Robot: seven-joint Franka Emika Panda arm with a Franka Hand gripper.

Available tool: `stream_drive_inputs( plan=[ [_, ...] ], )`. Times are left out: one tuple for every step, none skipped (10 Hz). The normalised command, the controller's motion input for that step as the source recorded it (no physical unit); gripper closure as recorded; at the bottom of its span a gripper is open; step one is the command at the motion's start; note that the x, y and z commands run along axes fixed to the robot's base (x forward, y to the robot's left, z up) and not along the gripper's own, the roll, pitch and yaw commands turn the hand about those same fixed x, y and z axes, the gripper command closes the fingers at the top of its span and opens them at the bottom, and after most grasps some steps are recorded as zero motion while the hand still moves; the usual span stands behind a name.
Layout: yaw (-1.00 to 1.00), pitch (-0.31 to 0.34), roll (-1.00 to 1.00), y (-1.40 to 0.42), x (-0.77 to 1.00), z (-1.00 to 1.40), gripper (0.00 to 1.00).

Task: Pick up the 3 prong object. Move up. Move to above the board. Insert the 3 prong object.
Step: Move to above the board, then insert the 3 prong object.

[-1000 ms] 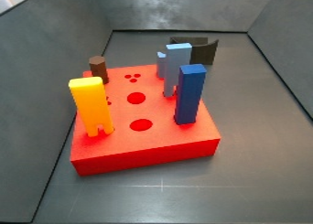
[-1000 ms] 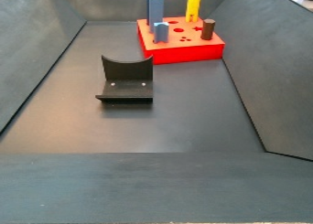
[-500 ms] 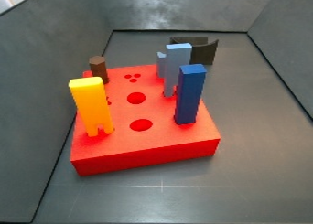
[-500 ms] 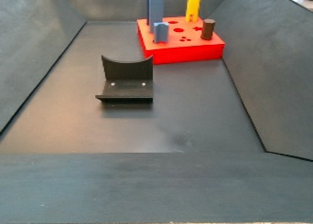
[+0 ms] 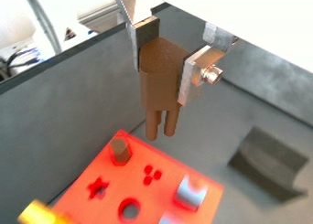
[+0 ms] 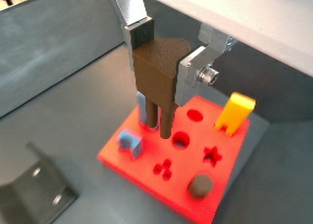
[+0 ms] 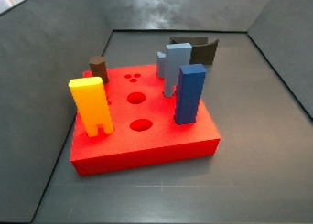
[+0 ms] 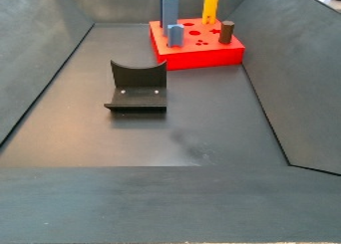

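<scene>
We're at the move-over step: gripper (image 5: 167,58) pinching the 3 prong object (image 5: 160,86), high above the board (image 5: 116,197). Next we need prongs lined over the board's three-hole cluster (image 5: 152,176), then straight descent.

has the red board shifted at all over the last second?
No. In both side views the thick red square board keeps its spot against the dark L-shaped fixture and the bin walls. The pincer, high above, holds the dark-brown 3 prong object.
</scene>
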Motion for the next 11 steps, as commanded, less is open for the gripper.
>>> stream_drive_inputs(
  plan=[
    [0.01, 0.138, 0.01, -1.0, 0.39, 0.03, 1.0],
    [0.01, 0.143, 0.02, -0.71, 0.3, 0.03, 1.0],
    [0.01, 0.142, 0.03, -0.52, 0.24, 0.03, 1.0],
    [0.01, 0.103, 0.05, -0.2, 0.12, 0.03, 1.0],
    [0.0, 0.0, 0.0, 0.02, -0.02, -0.01, 1.0],
    [0.21, -0.041, 0.0, 0.28, -0.26, -0.33, 1.0],
    [0.49, -0.049, -0.02, 0.6, -0.34, -0.57, 1.0],
    [0.6, -0.134, 0.0, 0.53, -0.36, -0.62, 1.0],
    [0.61, -0.149, 0.0, 0.51, -0.35, -0.71, 1.0],
    [0.57, -0.076, 0.0, 0.51, 0.0, -0.87, 1.0],
    [0.39, -0.059, 0.02, 0.25, 0.13, -0.99, 1.0]
  ],
)
